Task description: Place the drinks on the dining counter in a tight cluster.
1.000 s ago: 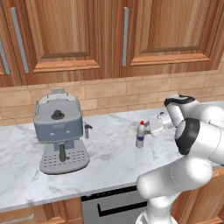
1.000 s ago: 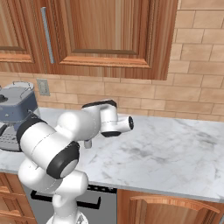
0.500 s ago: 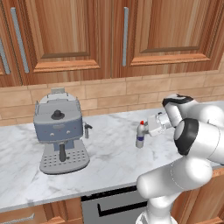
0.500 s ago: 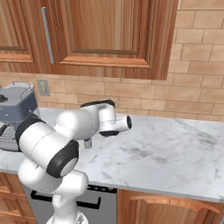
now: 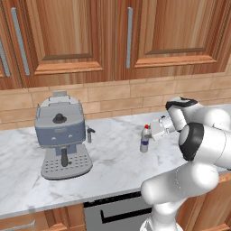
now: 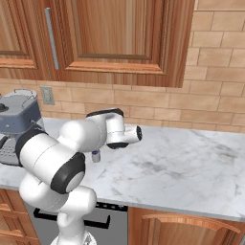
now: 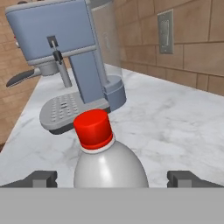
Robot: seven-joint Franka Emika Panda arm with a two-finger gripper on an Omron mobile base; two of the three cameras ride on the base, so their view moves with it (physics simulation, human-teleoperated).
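One of the drinks, a small white bottle (image 5: 145,140) with a red cap and blue label, stands upright on the narrow marble wall counter (image 5: 113,167). My gripper (image 5: 152,134) reaches in level from its right, open. In the hand view the bottle (image 7: 109,162) sits close and centred between the two dark fingertips (image 7: 43,178), which stand wide on either side without touching it, so the gripper (image 7: 113,178) is open around it. In the right base view the bottle's base (image 6: 96,156) peeks out below my arm. The dining counter is out of view.
A grey-blue coffee machine (image 5: 61,135) stands on the counter left of the bottle, beyond it in the hand view (image 7: 65,43). Wooden cabinets (image 5: 131,40) hang above a brick backsplash with a wall outlet (image 6: 46,94). The marble (image 6: 182,162) stretches to the right.
The hand has eased a little to the left, closer to the bottle. The jaws have stayed open and the bottle has not moved.
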